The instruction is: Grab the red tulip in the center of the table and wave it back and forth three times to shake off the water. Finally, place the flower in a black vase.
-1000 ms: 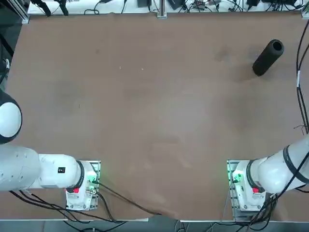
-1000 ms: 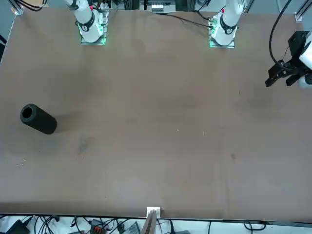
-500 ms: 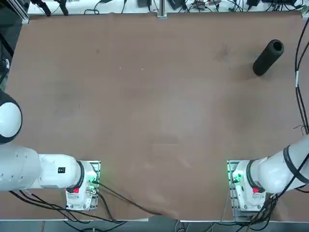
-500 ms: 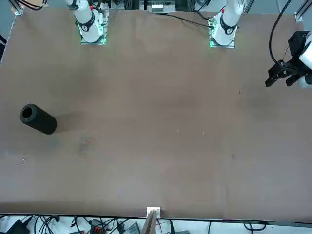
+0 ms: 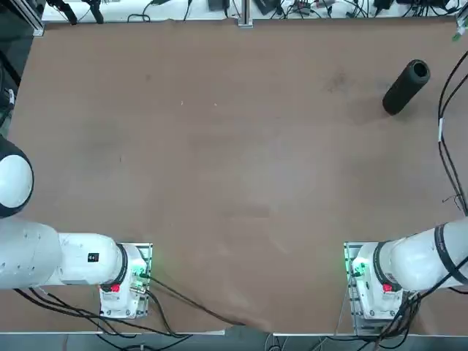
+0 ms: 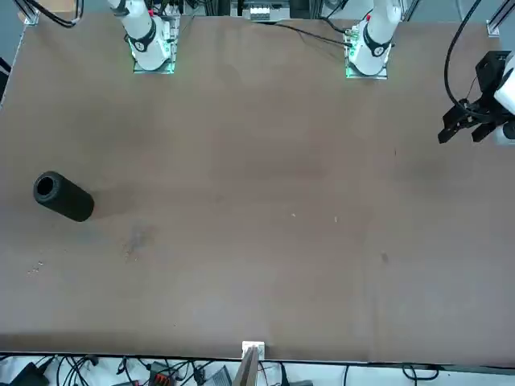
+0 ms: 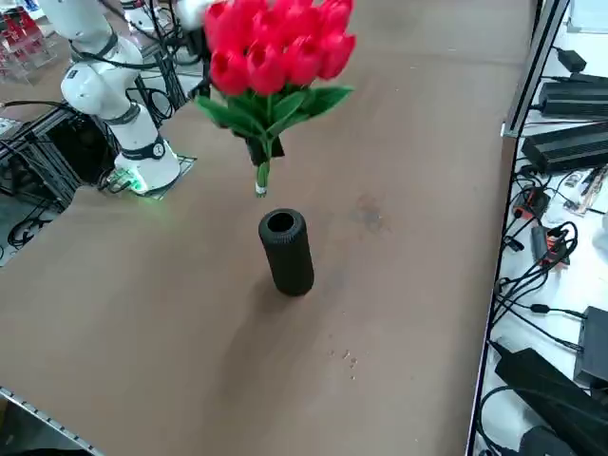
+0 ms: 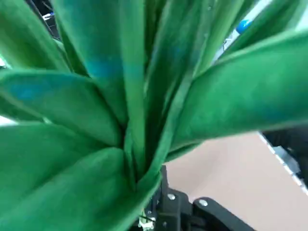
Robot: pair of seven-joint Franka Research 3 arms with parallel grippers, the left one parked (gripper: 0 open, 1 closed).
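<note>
I've got the red tulip (image 7: 275, 52) aloft, my right gripper (image 7: 258, 150) clamped on its stalk. The black vase (image 7: 286, 251) stands on the table (image 7: 171, 313) at six o'clock beneath the stem tip.

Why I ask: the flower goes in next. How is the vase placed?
The black vase stands upright on the table, mouth up. The red tulip hangs above it in the right gripper.
</note>
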